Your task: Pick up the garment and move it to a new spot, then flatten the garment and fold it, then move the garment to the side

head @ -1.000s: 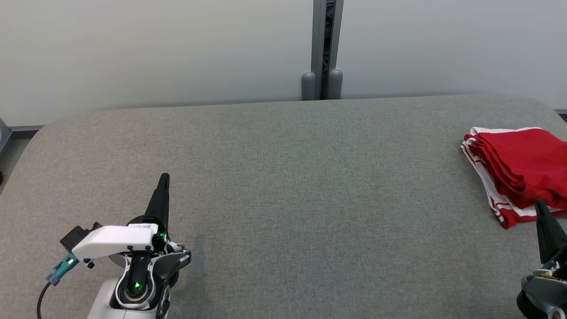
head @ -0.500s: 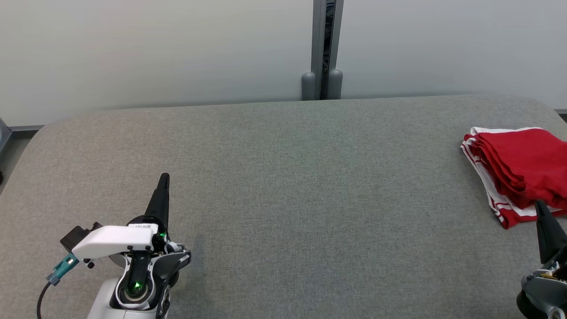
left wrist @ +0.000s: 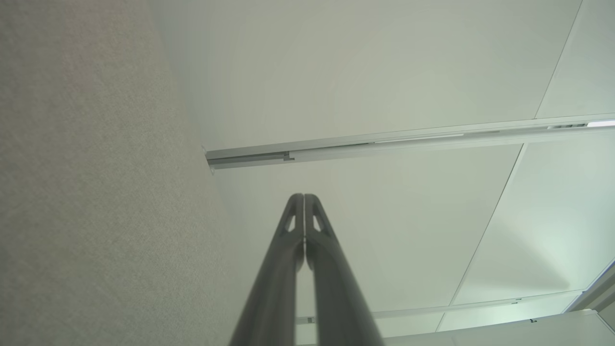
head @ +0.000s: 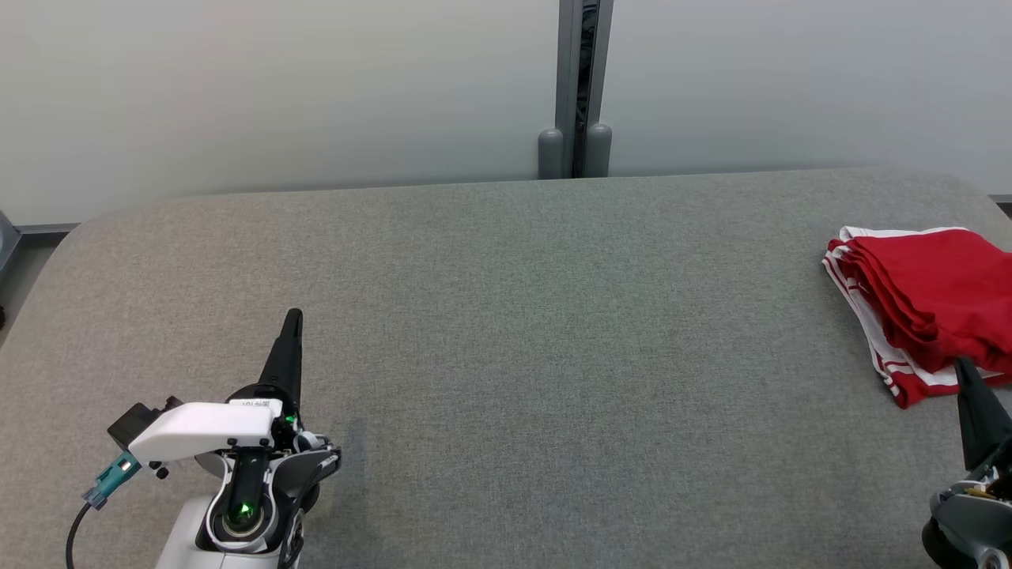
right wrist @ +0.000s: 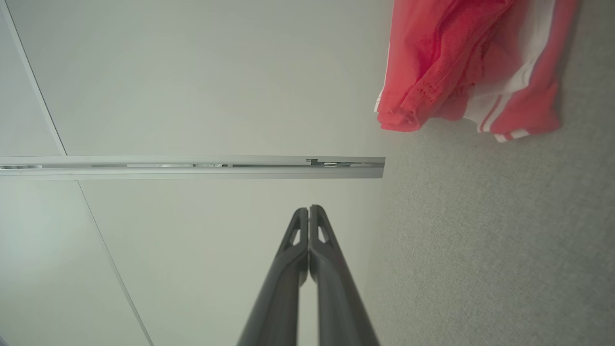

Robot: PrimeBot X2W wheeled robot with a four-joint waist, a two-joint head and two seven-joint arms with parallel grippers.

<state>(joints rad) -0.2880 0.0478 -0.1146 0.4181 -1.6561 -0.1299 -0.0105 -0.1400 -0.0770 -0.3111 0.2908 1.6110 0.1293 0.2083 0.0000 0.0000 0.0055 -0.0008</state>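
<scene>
Garment (head: 925, 304) sat folded at the right edge of the head view, but take the big stuff first. A grey fabric table (head: 506, 316) filled the lower two thirds of that frame, rounded at both far corners. Behind it, across the top, ran a pale wall (head: 277, 87), split just right of centre by a grey upright post (head: 577, 79) with two rounded stubs at its foot, right at the table's far edge.

Back to the garment: red with white stripes, stacked in several layers, flat on the table at middle right and partly cut off by the frame edge. The right wrist view caught it at the upper right.

Lower left in the head view, the left gripper (head: 292, 320) pointed up the frame, well apart from the garment with open table between them. The left wrist view showed its two dark fingers pressed together tip to tip, pinching nothing.

Lower right corner, the right gripper (head: 961, 365) overlapped the garment's near striped edge in the picture. In the right wrist view its fingers were pressed together too, empty, with the garment lying apart from the tips.

Smallest of all: a teal plug (head: 107, 478) on a black cable at bottom left, and a green light (head: 243, 510) glowing on the left wrist.
</scene>
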